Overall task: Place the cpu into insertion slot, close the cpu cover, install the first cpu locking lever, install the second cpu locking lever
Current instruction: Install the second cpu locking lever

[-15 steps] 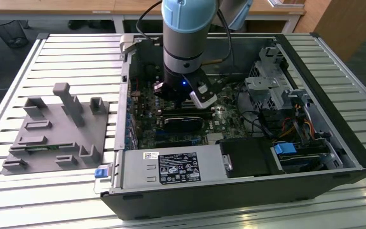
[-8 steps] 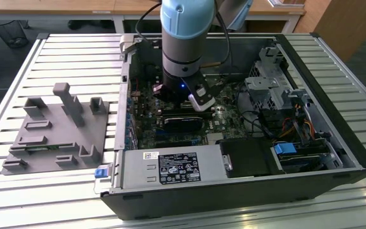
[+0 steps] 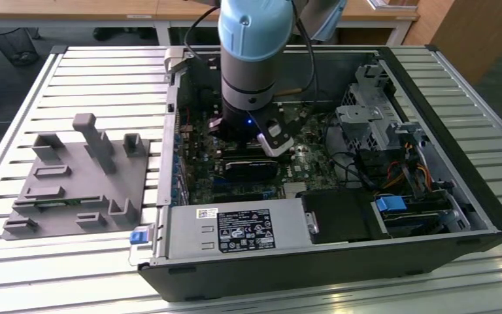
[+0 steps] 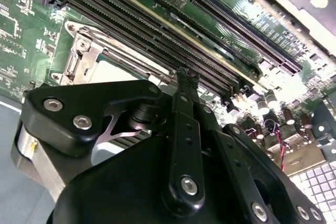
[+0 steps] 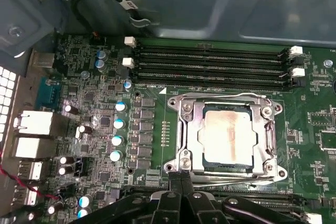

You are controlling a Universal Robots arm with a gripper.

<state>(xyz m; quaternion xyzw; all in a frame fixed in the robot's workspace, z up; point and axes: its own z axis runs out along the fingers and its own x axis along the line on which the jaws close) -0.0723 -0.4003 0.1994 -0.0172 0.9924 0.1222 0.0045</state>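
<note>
The cpu (image 5: 227, 135), silvery with a tan smear on its top, lies flat in the insertion slot, whose dark rim (image 5: 226, 168) shows along one edge. The cpu cover (image 5: 191, 129), a silver metal frame, lies down over it. A thin wire lever (image 5: 226, 97) runs along the socket's side nearest the memory slots, and another lever (image 5: 236, 181) runs along the opposite side. My gripper (image 5: 181, 174) is shut, its black fingertips together at the socket corner by that second lever's end. The second wrist view shows the gripper (image 4: 186, 74) from behind, just above the cover (image 4: 89, 56). In the exterior view my arm (image 3: 249, 65) reaches down into the open computer case.
Long black memory slots (image 5: 210, 61) lie beside the socket, with capacitors (image 5: 118, 140) and rear ports (image 5: 31, 124) on the other side. The case wall (image 5: 210, 3) rises close behind. A grey fixture tray (image 3: 76, 176) sits at the exterior view's left; the power supply (image 3: 233, 229) and drive cage (image 3: 373, 118) crowd the case.
</note>
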